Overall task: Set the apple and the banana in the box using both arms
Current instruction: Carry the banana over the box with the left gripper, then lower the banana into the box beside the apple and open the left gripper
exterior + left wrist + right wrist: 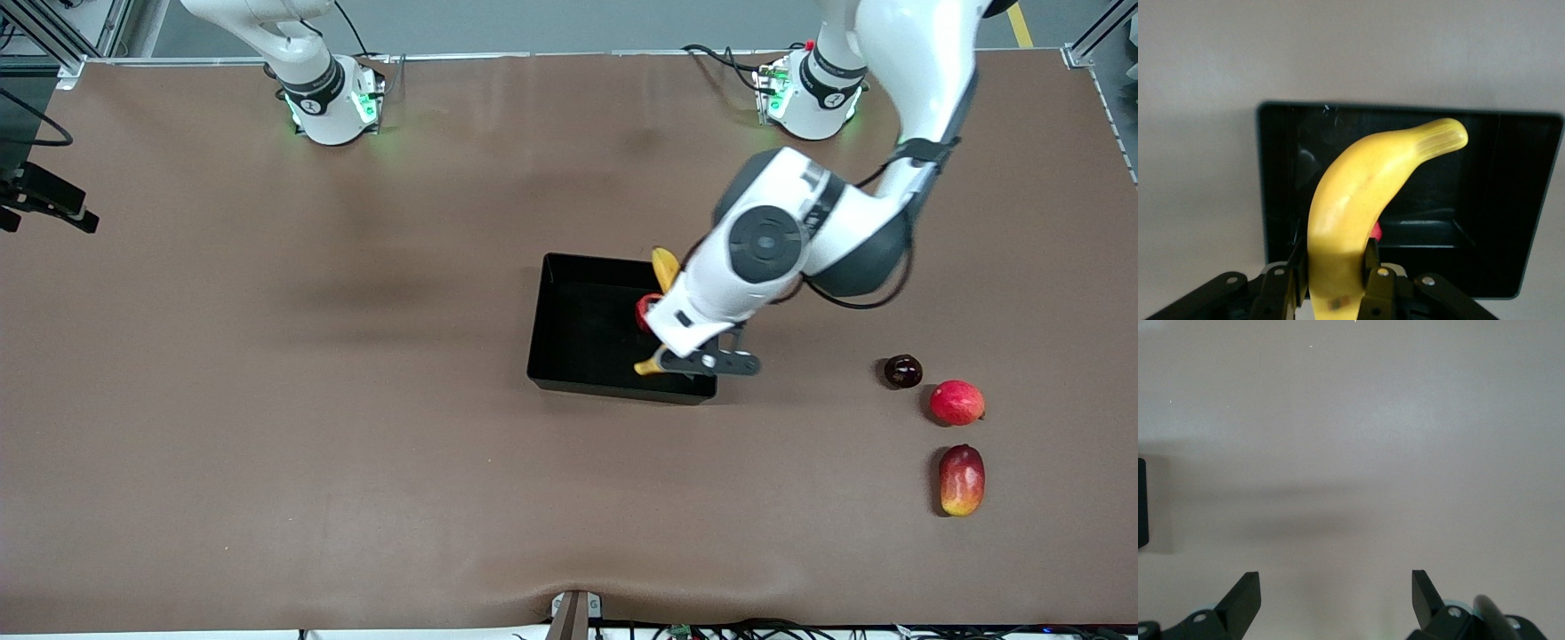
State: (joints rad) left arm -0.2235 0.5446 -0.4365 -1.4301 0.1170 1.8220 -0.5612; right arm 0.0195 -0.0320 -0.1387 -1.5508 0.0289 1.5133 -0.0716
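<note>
1. Two white arms stand at the brown table [356, 400]; only the left arm reaches out over it, while the right arm waits with its base, lower links and gripper showing in the front view.
2. Left gripper [1333, 280] hangs over the box [569, 338], at the corner toward the left arm's end of the table; its jaws are pressed onto the banana [1358, 220], pinching it near one end.
3. Banana curves away from the jaws over the open box and is held up in the air; in the front view its two yellow ends show above and below the wrist.
4. Box is a shallow glossy black tray resting near the middle of the table.
5. Apple [646, 311] lies inside the box, by the wall toward the left arm's end; only a red sliver of it shows beside the wrist, and a red edge peeks past the banana in the left wrist view.
6. Right gripper [1336, 597] has its jaws spread wide with nothing between them, over bare table; a dark edge of the box shows at the side of its wrist view.
7. Three other fruits lie well apart from the box toward the left arm's end: a dark round fruit [902, 371], a pinkish-red round fruit [957, 402] just beside it and nearer the front camera, and a red-yellow mango [962, 480] nearer still.
</note>
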